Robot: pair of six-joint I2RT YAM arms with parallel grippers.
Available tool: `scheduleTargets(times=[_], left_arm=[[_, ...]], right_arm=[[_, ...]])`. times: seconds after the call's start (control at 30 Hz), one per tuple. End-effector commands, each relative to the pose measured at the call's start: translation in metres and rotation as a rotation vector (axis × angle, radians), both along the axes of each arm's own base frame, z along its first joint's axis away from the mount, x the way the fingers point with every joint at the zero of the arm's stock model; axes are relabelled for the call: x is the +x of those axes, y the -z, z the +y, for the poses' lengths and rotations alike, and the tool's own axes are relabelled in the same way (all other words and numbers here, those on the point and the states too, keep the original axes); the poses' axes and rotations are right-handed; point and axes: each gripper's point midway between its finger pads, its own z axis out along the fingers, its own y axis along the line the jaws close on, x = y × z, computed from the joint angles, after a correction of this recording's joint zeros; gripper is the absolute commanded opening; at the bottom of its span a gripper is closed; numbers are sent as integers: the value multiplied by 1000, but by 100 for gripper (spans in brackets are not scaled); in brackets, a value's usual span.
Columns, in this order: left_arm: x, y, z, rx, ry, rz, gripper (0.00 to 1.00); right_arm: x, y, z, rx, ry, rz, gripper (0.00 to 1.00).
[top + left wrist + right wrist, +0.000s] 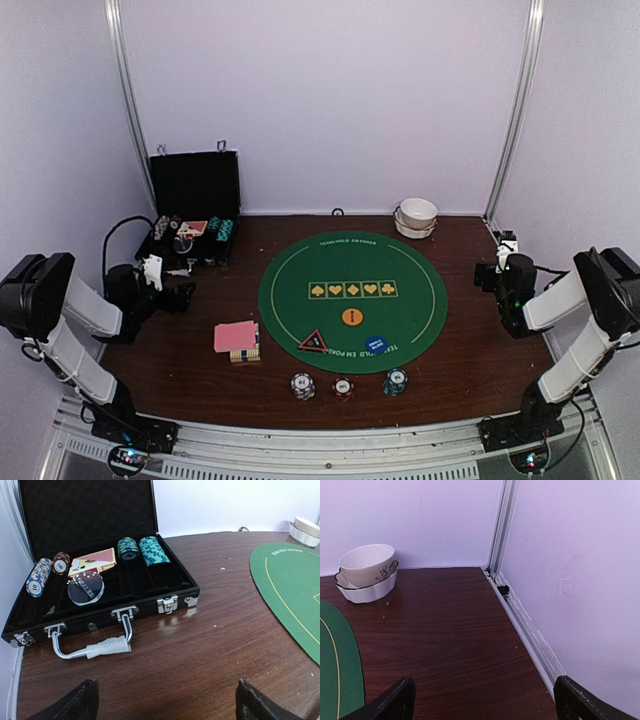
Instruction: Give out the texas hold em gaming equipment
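Note:
Three short stacks of striped poker chips [343,385] stand in a row at the near edge of the green mat [290,290]. On the mat lie an orange round button [352,317], a blue round button [376,345] and a red triangular button [314,341]. Pink-backed cards [235,336] lie left of the mat. More chips [39,576] and cards [93,561] sit in the open black case [165,587]. My left gripper [165,700] is open and empty, just in front of the case. My right gripper [485,700] is open and empty at the far right.
A blue-and-yellow card box [245,354] lies under the pink cards. A white bowl [417,215] stands at the back right, also in the right wrist view [367,570]. A metal frame rail [525,625] and the wall run along the right table edge.

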Motion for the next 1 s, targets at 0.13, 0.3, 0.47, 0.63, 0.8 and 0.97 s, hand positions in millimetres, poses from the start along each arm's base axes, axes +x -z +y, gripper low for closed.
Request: scheduleTargets(times=[0.13,0.3,0.47,0.63,0.8,0.97], left_arm=[[8,-14,1,15,-4,-52,98],[8,-13,1,15,-4,-49,98],[8,-15,4,11,-26,-41,98],[17,-35,8,17,-43,29,98],[22,-54,5,49,-4,127,97],[23,-76,11,63,-17,327,98]], right_arm=[[3,-8,0,3,-2,-26,99],[1,-10,-5,1,27,-35,99],[-4,-33,1,-32,35,-30,99],[-2,-71,1,36,70,47,100],[4,-117,26,162,-55,49,100],[6,-147,43,431,-95,-8,100]])
